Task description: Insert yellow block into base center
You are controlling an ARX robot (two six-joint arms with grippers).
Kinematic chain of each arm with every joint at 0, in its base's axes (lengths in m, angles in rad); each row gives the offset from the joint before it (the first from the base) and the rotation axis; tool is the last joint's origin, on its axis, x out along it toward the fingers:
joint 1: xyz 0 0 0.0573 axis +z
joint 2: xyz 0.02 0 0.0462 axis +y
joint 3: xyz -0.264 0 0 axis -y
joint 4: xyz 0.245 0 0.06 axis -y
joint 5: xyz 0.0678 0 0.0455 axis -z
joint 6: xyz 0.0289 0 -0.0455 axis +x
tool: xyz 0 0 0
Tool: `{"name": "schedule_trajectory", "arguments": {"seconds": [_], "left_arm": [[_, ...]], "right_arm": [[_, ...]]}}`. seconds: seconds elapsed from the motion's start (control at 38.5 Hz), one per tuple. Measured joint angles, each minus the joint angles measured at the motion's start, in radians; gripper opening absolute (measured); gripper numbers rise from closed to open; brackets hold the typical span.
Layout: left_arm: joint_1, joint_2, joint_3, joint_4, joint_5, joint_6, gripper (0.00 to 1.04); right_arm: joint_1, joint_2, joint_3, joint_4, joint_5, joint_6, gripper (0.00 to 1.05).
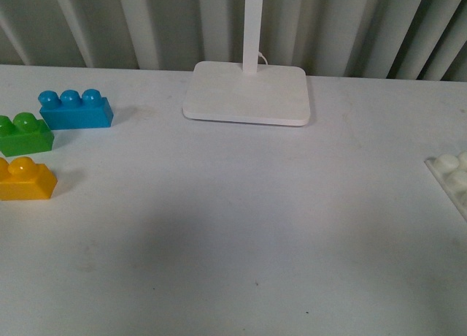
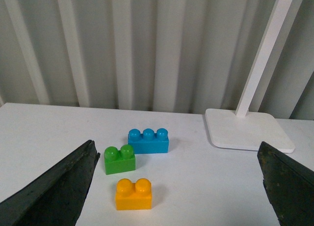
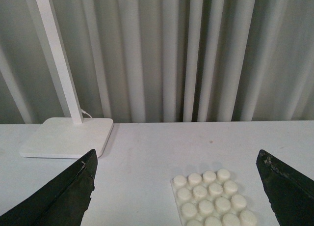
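Left arm: not seen in the front view; its wrist camera looks over the table point(image 1: 241, 226) toward the three bricks, with the left end effector point(image 2: 175, 142) held above the surface
Left end effector state: the two dark fingers point(image 2: 54, 191) stand wide apart, with nothing between them
Right arm: also out of the front view; the right end effector point(image 3: 175, 151) hangs above the table and faces the base point(image 3: 211, 199)
Right end effector state: fingers point(image 3: 289, 186) wide apart and empty
Yellow block point(image 2: 133, 194): yellow-orange, two round studs on top, standing upright on the table at the far left, nearest to the robot in the group
Neighbours: a green brick point(image 2: 119, 159) just behind it, and a blue three-stud brick point(image 2: 148, 140) behind that
Base look: flat white plate with round studs, lying at the far right, well apart from the yellow block
Middle back: white lamp foot point(image 1: 246, 93) with its pole point(image 1: 252, 29)
Cut off: the front view crops the yellow block at its left edge and shows only a corner of the base; the right wrist view cuts the nearest studs of the base
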Motion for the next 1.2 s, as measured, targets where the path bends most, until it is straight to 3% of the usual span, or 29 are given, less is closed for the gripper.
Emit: {"name": "schedule_trajectory", "arguments": {"seconds": [0.78,0.83,0.88,1.01,1.14,1.2], "left_arm": [[0.0,0.0,0.0,0.0,0.0,0.0,0.98],[0.0,0.0,0.0,0.0,0.0,0.0,0.98],[0.0,0.0,0.0,0.0,0.001,0.0,0.98],[0.0,0.0,0.0,0.0,0.0,0.0,0.98],[0.0,0.0,0.0,0.0,0.0,0.0,0.98],[0.0,0.0,0.0,0.0,0.0,0.0,0.98]], "right_arm": [[0.0,0.0,0.0,0.0,0.0,0.0,0.95],[-0.019,0.094,0.069,-0.171,-0.08,0.051,0.95],[-0.07,0.247,0.117,-0.225,-0.159,0.069,0.95],[-0.277,0.662,0.181,0.058,-0.322,0.026,0.95],[-0.398,1.109,0.306,0.383,-0.385,-0.058,0.95],[-0.424,1.327,0.389,0.446,-0.405,-0.096,0.95]]}}
